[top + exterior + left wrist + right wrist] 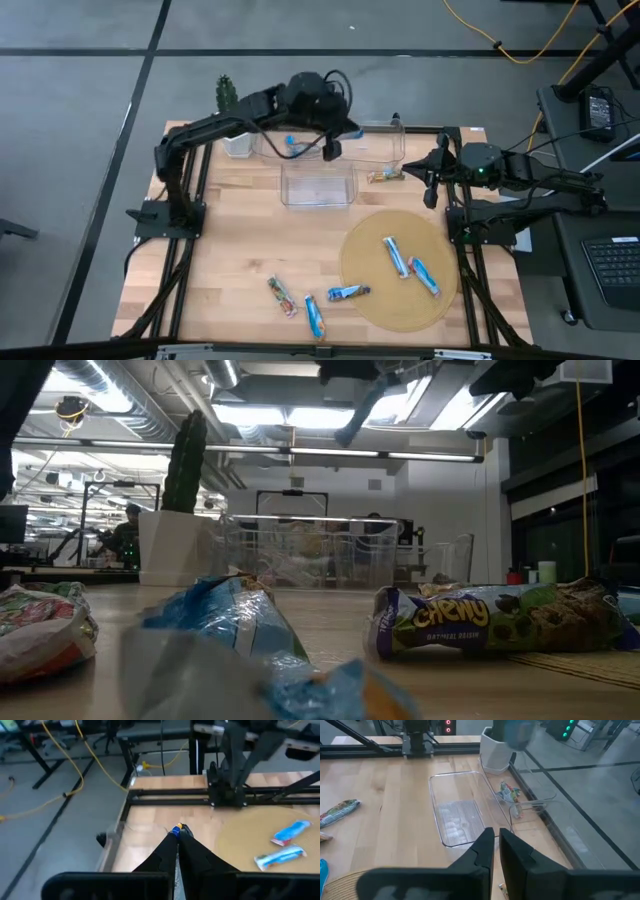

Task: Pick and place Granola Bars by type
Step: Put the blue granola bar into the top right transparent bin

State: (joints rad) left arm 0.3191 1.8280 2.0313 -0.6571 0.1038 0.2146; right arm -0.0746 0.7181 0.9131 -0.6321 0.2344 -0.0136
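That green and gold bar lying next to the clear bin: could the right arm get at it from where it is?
Probably yes. The green and gold bar lies on bare wood beside the clear bin, with nothing on top of it, and the right gripper hangs close by, empty. Its jaws are nearly shut, so they would have to open first.

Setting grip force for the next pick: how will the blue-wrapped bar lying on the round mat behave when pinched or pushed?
The blue bar looks small and flat on the round mat, so it is probably light and unlikely to roll. Its glossy wrapper may slip between the fingers. The crinkled wrapper ends seen in the low view suggest the edges flex while the middle stays fairly stiff.
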